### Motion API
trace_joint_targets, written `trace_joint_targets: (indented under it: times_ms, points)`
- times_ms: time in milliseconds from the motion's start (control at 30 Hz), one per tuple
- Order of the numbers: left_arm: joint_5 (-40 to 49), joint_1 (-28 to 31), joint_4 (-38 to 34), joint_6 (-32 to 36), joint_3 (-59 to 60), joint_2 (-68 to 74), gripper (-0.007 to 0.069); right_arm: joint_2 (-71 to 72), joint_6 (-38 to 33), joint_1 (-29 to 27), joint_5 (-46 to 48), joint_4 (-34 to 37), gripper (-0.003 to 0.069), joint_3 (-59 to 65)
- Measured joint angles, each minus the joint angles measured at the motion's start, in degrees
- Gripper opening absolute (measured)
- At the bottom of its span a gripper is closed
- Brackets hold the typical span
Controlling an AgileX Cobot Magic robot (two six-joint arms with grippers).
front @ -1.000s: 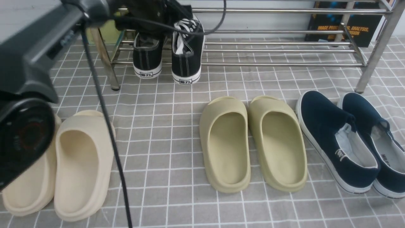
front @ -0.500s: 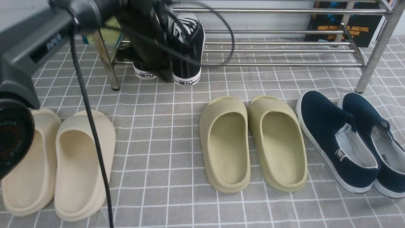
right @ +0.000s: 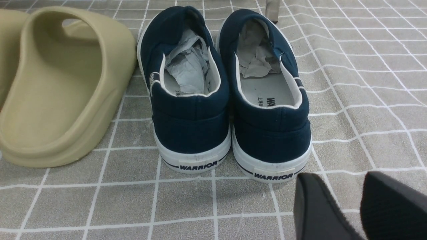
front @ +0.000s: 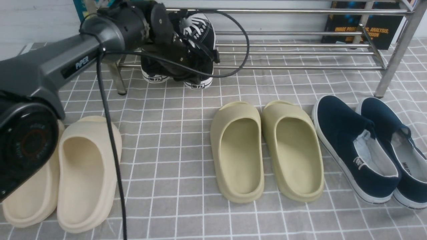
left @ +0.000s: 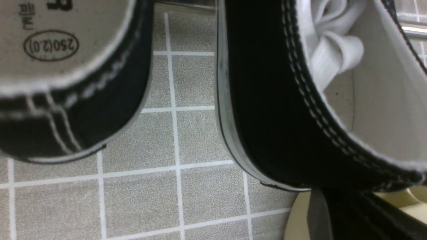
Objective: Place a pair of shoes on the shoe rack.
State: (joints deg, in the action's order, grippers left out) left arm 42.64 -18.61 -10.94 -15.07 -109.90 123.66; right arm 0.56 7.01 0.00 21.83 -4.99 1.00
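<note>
Sneakers (front: 200,35): rest side by side on lower bars of shoe rack (front: 300,53), at 11 o'clock in front view, heels toward 6 o'clock. Left gripper (front: 195,58): hangs just before those heels, jaws together. Right gripper (right: 347,213): stands parted near navy slip-ons (right: 190,100).

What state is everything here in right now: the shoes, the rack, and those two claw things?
black sneakers: on the rack's lower tier, heels overhanging the front.
shoe rack: standing, sneakers at its left end.
left end effector: shut, at the sneakers' heels.
right end effector: open, empty.
navy slip-ons: upright, stuffed with paper.
olive slides: upright, side by side.
cream slides: upright, side by side.
</note>
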Motion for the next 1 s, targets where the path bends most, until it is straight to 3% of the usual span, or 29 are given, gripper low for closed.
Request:
trace_joint_targets:
  times_ms: [333, 567, 1000]
  points:
    - [0.4, 0.9, 3.4, -0.1, -4.6, 1.3, -0.0013, 0.0, 0.0, 0.0, 0.0, 0.0, 0.0246, 0.0]
    - [9.5, 1.1, 6.3, 0.2, -5.4, -0.8, -0.0013, 0.0, 0.0, 0.0, 0.0, 0.0, 0.0246, 0.0]
    - [28.9, 1.1, 15.3, 2.9, -7.1, -31.0, -0.0013, 0.0, 0.0, 0.0, 0.0, 0.0, 0.0246, 0.0]
